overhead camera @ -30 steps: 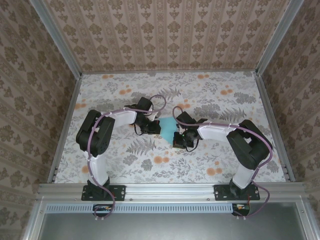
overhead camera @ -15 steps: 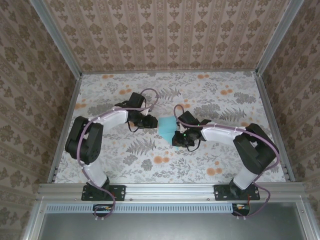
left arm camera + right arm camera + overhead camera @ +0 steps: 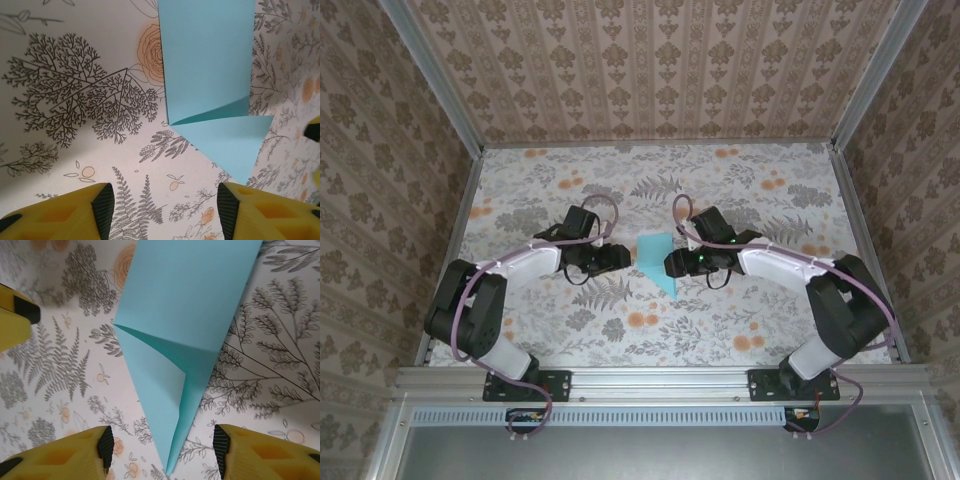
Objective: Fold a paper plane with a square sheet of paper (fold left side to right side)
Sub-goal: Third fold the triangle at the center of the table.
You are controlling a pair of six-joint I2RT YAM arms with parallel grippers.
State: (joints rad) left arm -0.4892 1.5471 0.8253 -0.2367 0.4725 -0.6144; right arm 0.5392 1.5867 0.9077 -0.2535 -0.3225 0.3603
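1. Looking down from above: the paper plane (image 3: 657, 258) lies flat on the floral tabletop (image 3: 750, 330) near the middle, with its wide end away from the arms' bases and its sharp tip toward them.
2. The left gripper (image 3: 623, 258) sits low just left of the paper and the right gripper (image 3: 671, 264) is at its right edge, so the two face each other across it.
3. Left wrist view: the left gripper (image 3: 165, 212) has its jaws spread apart, with nothing between them but bare tabletop. The paper plane (image 3: 210, 65) lies just ahead, crossed by a slanting crease, and its point ends close to one yellow finger (image 3: 235, 212). I cannot tell whether they touch.
4. Right wrist view: the right gripper (image 3: 162, 447) is released too, its jaws wide. The paper plane (image 3: 185, 310) narrows to a tip that reaches into the gap between the fingers, and neither pad presses on it.
5. A folded flap overlaps the narrow half and the creases run straight. The paper rests on the table, in nobody's grasp.
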